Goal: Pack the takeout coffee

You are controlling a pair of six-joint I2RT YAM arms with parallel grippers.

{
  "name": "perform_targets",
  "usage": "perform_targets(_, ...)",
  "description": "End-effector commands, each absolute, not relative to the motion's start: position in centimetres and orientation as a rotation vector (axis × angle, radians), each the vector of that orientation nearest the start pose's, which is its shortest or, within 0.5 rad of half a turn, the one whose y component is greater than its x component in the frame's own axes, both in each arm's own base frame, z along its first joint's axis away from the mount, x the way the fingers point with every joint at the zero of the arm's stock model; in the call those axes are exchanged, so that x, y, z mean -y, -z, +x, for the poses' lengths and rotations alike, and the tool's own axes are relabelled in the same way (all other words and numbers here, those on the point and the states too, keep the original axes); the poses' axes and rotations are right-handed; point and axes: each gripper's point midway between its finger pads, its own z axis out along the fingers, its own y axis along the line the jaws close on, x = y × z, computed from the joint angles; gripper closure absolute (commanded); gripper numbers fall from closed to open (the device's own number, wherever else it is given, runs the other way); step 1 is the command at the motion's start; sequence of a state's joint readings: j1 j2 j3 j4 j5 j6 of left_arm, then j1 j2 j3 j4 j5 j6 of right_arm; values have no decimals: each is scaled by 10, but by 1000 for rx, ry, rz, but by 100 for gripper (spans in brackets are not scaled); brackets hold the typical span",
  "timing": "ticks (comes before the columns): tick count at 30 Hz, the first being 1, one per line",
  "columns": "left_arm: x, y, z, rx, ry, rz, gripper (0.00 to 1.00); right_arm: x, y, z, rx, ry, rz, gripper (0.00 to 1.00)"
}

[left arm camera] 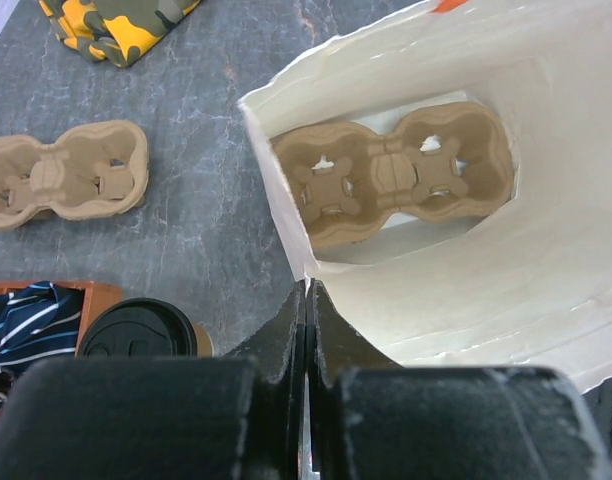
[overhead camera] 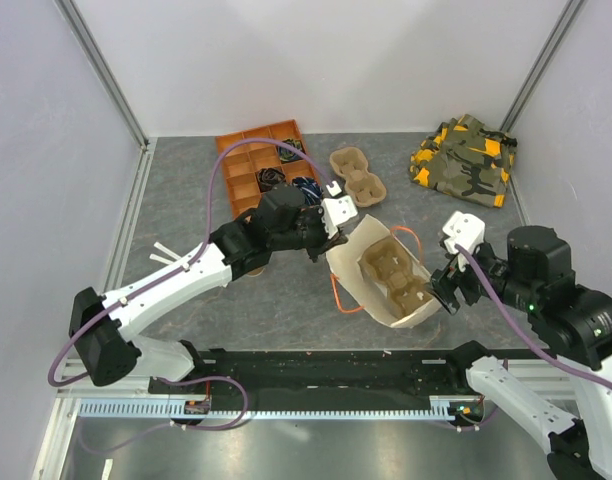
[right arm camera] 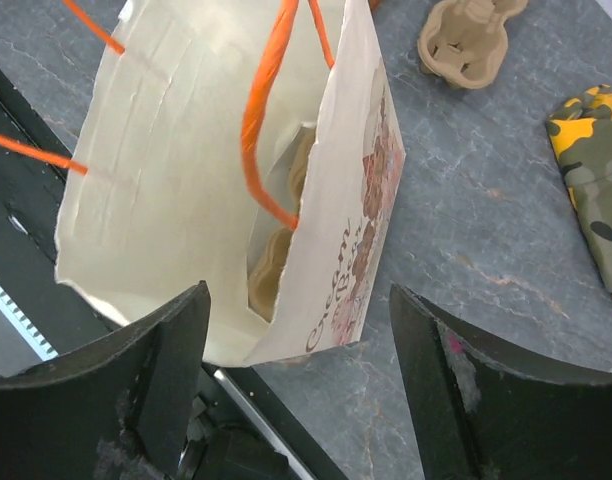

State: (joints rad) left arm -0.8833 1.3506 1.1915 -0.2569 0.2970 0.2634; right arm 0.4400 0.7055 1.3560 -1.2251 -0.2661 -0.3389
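The takeout coffee, a tan cup with a black lid, shows only in the left wrist view, just left of my left fingers; my left arm hides it from the top camera. My left gripper is shut on the rim of a white paper bag with orange handles. A brown pulp carrier lies inside the bag. My right gripper is open, with the bag's near corner between its fingers and touching neither.
A second pulp carrier lies behind the bag. An orange divided tray with dark items stands at the back left. A camouflage cloth sits at the back right. White sticks lie at the left.
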Motion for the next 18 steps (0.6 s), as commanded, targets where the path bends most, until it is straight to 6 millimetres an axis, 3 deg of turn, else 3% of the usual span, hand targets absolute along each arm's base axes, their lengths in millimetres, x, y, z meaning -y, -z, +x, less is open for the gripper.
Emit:
perform_targets(1,357,-290,235,-1437,696,1254,98,-116,-322,155,-1858,-374,-968,22)
perform_targets(10,355,-300,224,-1444,709,1237,98,-123,-322,154,-1799,-393,-1038,25)
perform_targets(18,353,-305,214,-1423,714,1231,98,-117,-302,149,-1817,-365,-1101,32)
